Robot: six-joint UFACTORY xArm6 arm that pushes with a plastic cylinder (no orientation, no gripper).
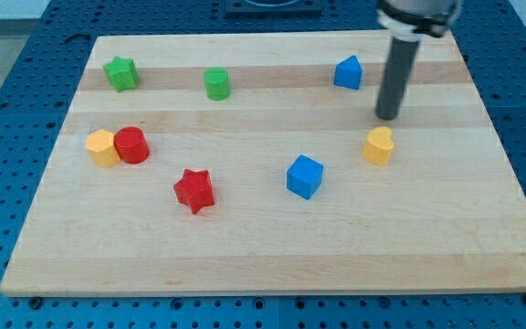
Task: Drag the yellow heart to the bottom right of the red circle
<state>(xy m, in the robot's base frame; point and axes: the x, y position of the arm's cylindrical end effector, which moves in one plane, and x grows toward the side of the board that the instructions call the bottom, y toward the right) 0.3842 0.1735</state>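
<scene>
The yellow heart (pixel 379 145) lies on the wooden board (pixel 272 256) at the view's right of centre. The red circle (pixel 131 144) stands at the view's left, touching a yellow hexagon block (pixel 102 148) on its left side. My tip (pixel 388 118) is just above the yellow heart in the view, slightly to its right, with a small gap between them. The rod rises from there to the view's top edge.
A green star (pixel 120 73) and a green cylinder (pixel 216 83) sit near the view's top left. A blue pentagon-like block (pixel 348 72) lies left of the rod. A blue cube (pixel 305 176) and a red star (pixel 194 190) lie in the middle.
</scene>
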